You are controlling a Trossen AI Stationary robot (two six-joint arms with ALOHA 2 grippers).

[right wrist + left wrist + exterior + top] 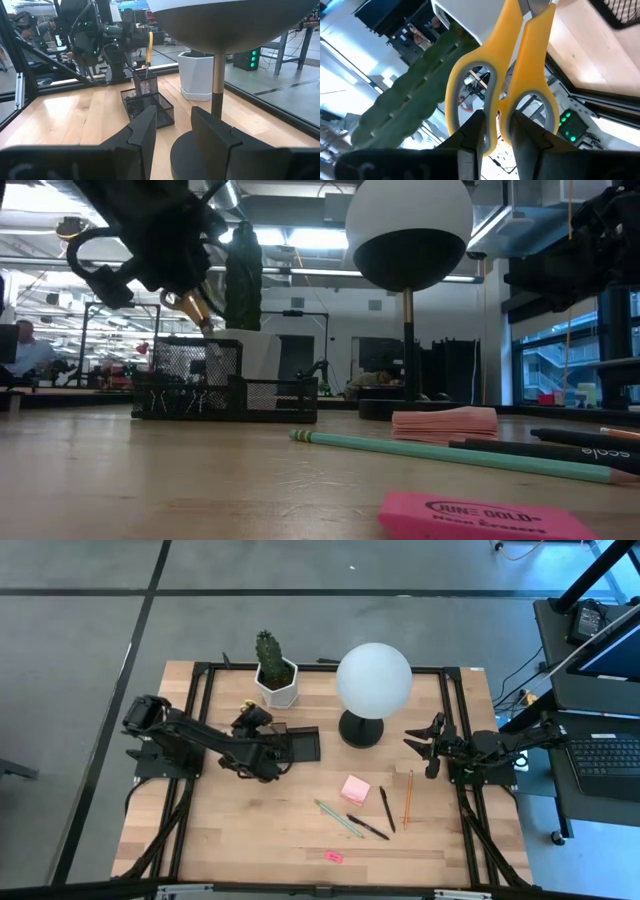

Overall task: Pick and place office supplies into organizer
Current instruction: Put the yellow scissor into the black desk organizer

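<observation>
now left gripper (492, 131) jaws clamp yellow scissors (512, 75) handles, above organizer (147, 100); right gripper (172, 131) jaws open.

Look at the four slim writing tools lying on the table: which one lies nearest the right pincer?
The orange pencil. It lies rightmost, beside the right pincer; the two black pens and the green pencil lie farther left.

My left gripper (262, 736) hangs over the organizer's (298, 744) left end, scissors (502, 75) between my fingers – cactus (270, 658) behind it, lamp (372, 682) to its right. Nearer the front lie sticky notes (354, 789), pens (386, 808) and pencils (408, 798). My right gripper (420, 742) waits right of the lamp.
</observation>
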